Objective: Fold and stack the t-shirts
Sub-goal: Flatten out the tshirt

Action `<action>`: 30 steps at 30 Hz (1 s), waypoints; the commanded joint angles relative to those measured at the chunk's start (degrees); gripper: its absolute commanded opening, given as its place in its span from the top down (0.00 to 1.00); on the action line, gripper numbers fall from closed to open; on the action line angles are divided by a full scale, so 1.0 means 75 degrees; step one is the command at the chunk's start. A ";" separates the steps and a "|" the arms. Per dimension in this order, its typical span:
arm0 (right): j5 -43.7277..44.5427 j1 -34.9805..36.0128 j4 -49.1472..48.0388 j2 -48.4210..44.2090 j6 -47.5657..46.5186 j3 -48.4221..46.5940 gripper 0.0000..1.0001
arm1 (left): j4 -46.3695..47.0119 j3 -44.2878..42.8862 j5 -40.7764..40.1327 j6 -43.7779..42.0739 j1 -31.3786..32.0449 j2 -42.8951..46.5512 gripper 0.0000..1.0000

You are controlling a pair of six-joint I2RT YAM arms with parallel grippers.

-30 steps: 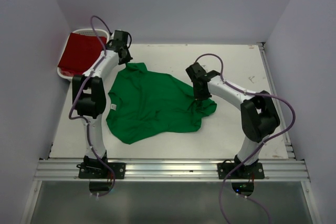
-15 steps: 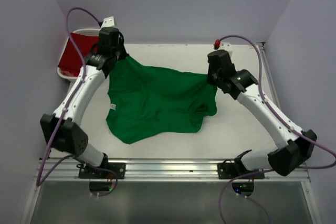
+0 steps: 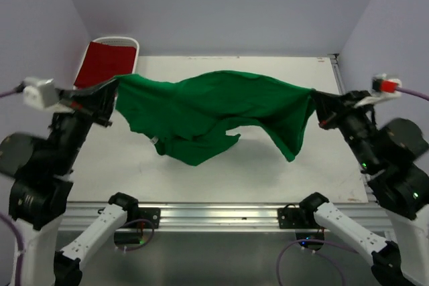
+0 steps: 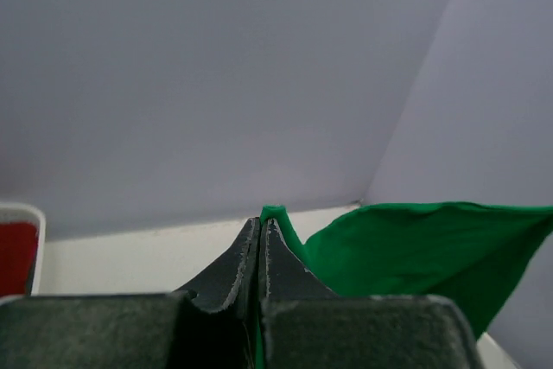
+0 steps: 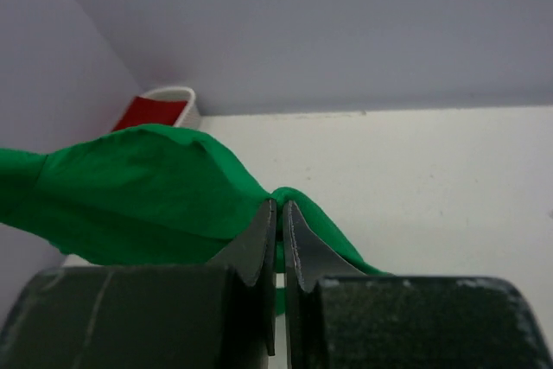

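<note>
Left tool (image 4: 261,224): jaws pressed together on one edge of the green t-shirt (image 3: 214,108). A tip of green cloth shows just past the fingertips.
Right tool (image 5: 280,206): jaws narrow, pinching a fold of the same shirt between the fingertips.
Tool spacing: the two tools are raised and well apart, the left at the left side of the workspace and the right at the right side.
Green t-shirt, position: held in the air, stretched between the two tools above the tabletop (image 3: 288,179).
Green t-shirt, shape: the top edge runs nearly level from tool to tool. The body hangs below it in loose folds, lowest toward the left and at the right end.
Green t-shirt, contact: whether the lowest fold touches the tabletop cannot be told.
Dark red t-shirt (image 3: 102,63): lies inside the white basket (image 3: 136,46).
Basket, position: far left corner of the tabletop, behind the left tool.
</note>
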State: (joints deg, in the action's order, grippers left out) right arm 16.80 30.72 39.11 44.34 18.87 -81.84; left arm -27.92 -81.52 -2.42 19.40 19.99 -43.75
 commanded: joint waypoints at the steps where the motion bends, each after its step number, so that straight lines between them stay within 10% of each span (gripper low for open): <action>1: -0.1370 -0.0030 -0.0844 -0.0953 -0.0477 -0.0196 1.00 | 0.1226 -0.0064 0.1692 -0.0302 -0.0028 0.1539 1.00; 10: -0.0648 -0.0041 0.0011 -0.0195 -0.0607 -0.1227 1.00 | 0.0675 -0.1262 0.3943 -0.0150 -0.2277 0.0994 1.00; 30: 0.2283 -0.0860 0.0083 0.5688 -0.0255 -0.1616 1.00 | 0.2714 0.1014 0.0545 -0.0547 -0.2314 -0.4511 1.00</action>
State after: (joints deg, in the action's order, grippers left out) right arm 29.43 26.98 42.68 83.83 15.20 -93.30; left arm -15.90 -72.82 5.89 15.84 3.01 -75.13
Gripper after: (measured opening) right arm 0.023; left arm 0.008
